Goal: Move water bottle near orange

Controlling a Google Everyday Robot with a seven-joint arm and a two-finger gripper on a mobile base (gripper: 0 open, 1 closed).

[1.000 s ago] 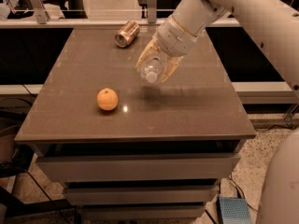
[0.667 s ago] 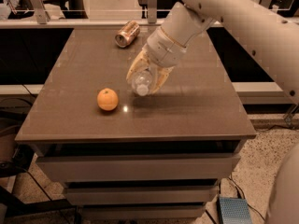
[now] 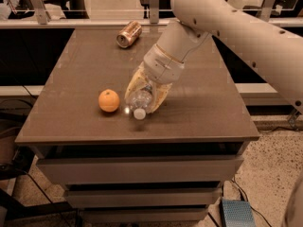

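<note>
The orange (image 3: 109, 100) sits on the brown table (image 3: 71, 89), left of centre near the front. My gripper (image 3: 144, 92) is just to its right, low over the tabletop, opening around the water bottle (image 3: 139, 102). The clear bottle points its white cap (image 3: 139, 113) toward the front edge and lies tilted between the yellowish fingers (image 3: 161, 94). The bottle's cap end is about a hand's width from the orange. Most of the bottle's body is hidden inside the gripper.
A copper-coloured can (image 3: 129, 34) lies on its side at the back of the table. Drawers (image 3: 137, 170) run below the tabletop. My arm (image 3: 236, 27) reaches in from the upper right. A blue box (image 3: 235, 213) lies on the floor at the right.
My gripper has carried the water bottle left and toward the front, and lower, from mid-table to just right of the orange. The orange and can have not moved.
</note>
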